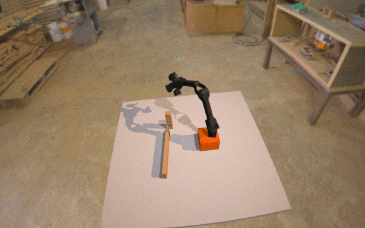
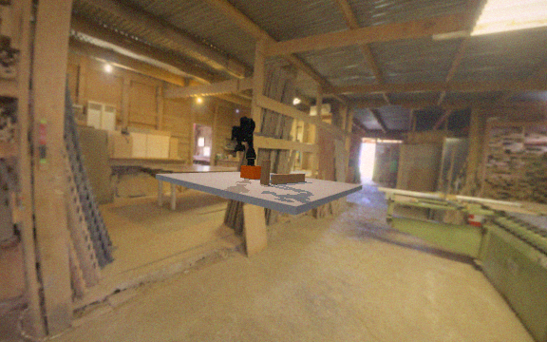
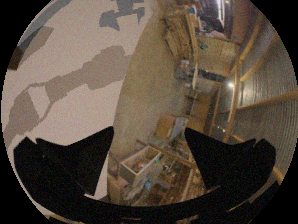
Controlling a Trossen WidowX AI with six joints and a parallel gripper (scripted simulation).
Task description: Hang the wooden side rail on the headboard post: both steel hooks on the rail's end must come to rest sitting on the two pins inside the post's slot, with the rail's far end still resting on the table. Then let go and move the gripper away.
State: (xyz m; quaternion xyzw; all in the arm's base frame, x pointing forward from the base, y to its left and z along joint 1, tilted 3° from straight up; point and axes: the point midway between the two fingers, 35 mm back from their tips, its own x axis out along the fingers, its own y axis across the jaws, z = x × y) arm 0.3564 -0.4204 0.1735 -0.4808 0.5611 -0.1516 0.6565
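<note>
Top view: a long, pale wooden side rail (image 1: 165,155) meets the short upright headboard post (image 1: 168,120), well below the raised pincer (image 1: 173,85), whose jaws gape wide, holding nothing.

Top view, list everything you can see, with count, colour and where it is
table: one, white top, middle of the workshop floor
headboard post: one, light wood, upright on the table, left of the arm's base
side rail: one, orange-brown wood, running from the post toward the near edge, far end on the table
workbench: one, pale wood, upper right, with small tools inside
base: one, orange, on the table
arm: one, black, raised
pincer: one, black, open, empty, high above the table's far edge
</note>
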